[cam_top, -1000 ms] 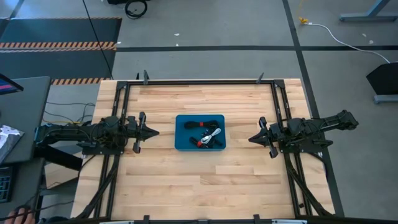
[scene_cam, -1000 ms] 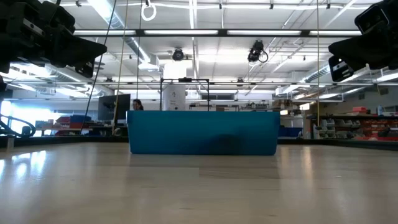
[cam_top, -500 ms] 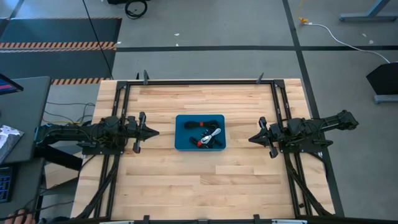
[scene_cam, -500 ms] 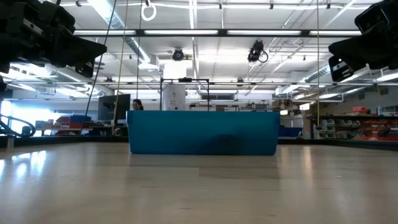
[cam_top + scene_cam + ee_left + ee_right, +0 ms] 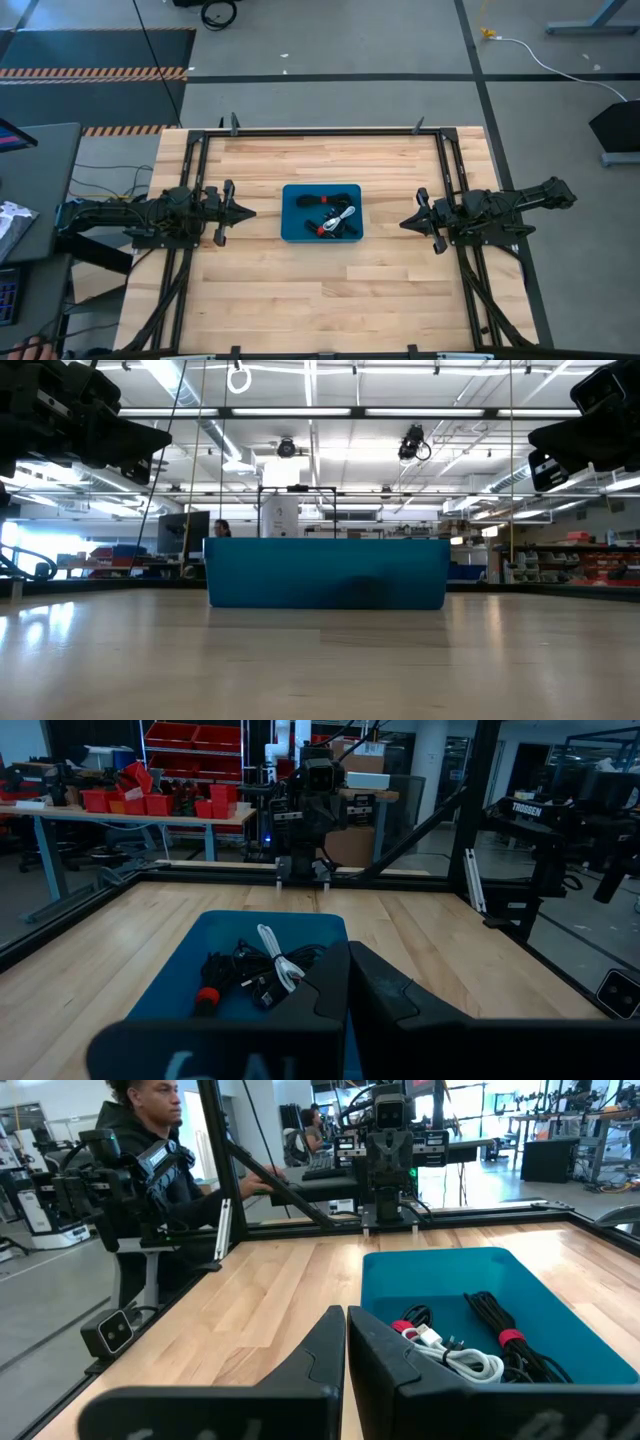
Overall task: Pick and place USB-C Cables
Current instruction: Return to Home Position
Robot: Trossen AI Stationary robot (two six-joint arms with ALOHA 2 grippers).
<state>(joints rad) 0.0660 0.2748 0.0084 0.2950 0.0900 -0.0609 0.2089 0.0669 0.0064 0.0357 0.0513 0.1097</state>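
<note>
One blue bin centre of the worktop, bare wood all round; USB-C cables heaped inside; left tool and right tool well clear, both closed.

left arm: matte black, jointed links, at the table's 9 o'clock.
right arm: same black build, at 3 o'clock.
left gripper: two dark wedge fingers, tapering.
right gripper: matching dark wedges.
lettering: pale, on the left gripper's body, cut off.
</note>
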